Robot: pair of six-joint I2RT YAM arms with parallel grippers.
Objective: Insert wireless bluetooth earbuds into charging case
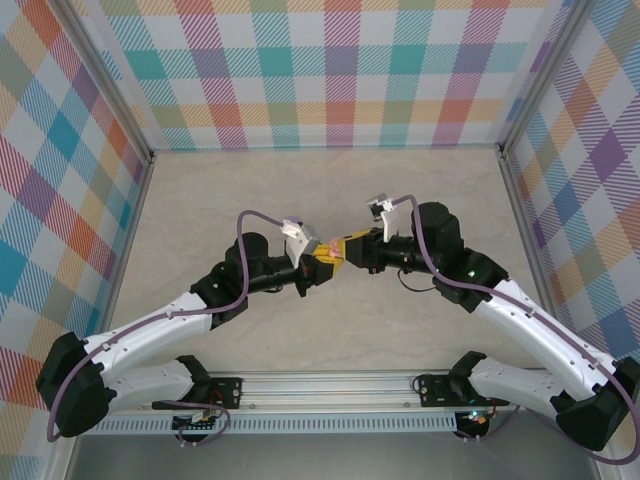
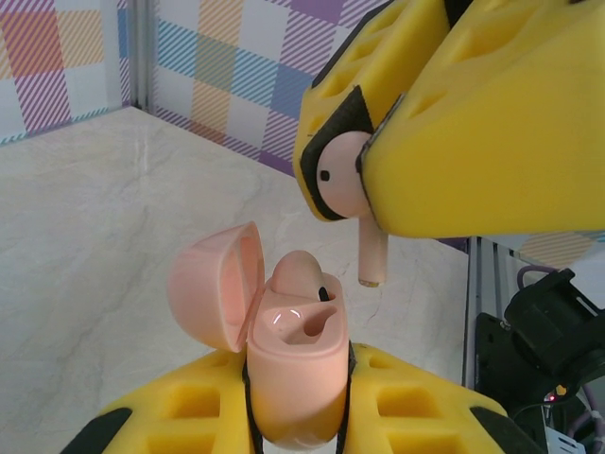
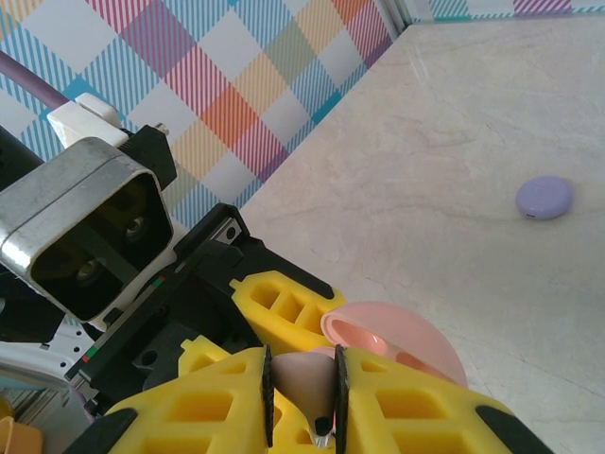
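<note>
My left gripper (image 2: 295,392) is shut on a pale pink charging case (image 2: 298,364), held upright with its lid (image 2: 213,284) swung open to the left. One pinkish-beige earbud (image 2: 295,272) sits in the case's far slot. The near slot (image 2: 317,326) is empty. My right gripper (image 3: 302,405) is shut on another pinkish-beige earbud (image 3: 301,371). In the left wrist view this earbud (image 2: 342,175) hangs stem down, its tip just above and right of the case. In the top view both grippers (image 1: 322,268) (image 1: 347,247) meet above the table's middle.
A small round purple disc (image 3: 544,197) lies on the marble table (image 3: 454,142) beyond the grippers. Plaid walls (image 1: 330,70) close in the table at the back and on both sides. The left wrist camera (image 3: 90,227) is close to my right fingers.
</note>
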